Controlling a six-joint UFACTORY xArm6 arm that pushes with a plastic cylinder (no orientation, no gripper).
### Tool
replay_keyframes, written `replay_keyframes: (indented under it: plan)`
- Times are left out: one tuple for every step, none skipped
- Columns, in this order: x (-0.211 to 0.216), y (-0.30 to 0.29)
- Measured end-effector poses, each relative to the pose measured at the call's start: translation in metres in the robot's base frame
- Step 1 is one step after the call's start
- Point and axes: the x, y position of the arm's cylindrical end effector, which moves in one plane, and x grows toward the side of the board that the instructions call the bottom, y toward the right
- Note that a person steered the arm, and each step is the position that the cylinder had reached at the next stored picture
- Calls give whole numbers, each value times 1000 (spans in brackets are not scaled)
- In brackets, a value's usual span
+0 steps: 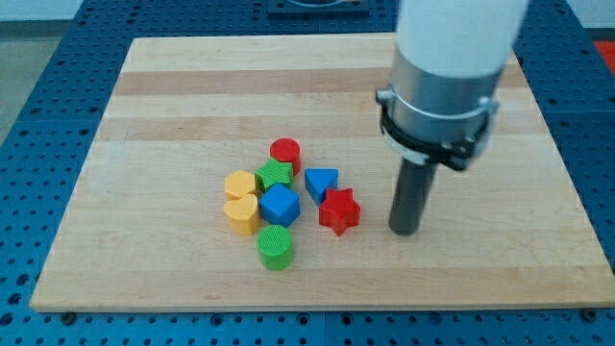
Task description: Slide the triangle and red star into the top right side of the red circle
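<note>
The red circle (285,152) stands at the top of a tight cluster of blocks near the board's middle. The blue triangle (321,183) lies just to its lower right, a small gap apart. The red star (338,210) sits right below the triangle, touching it. My tip (405,231) rests on the board to the right of the red star, about a block's width away, touching no block.
A green star (275,175), a blue cube (280,205), a yellow hexagon, a yellow heart and a green cylinder (276,248) make up the cluster's left and bottom. The wooden board (192,86) lies on a blue perforated table.
</note>
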Motion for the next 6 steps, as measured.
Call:
replay_keyframes:
  plan:
    - [22, -30]
    - [15, -73]
    - [-44, -72]
    - [-100, -57]
    - [-142, -54]
    - [-172, -54]
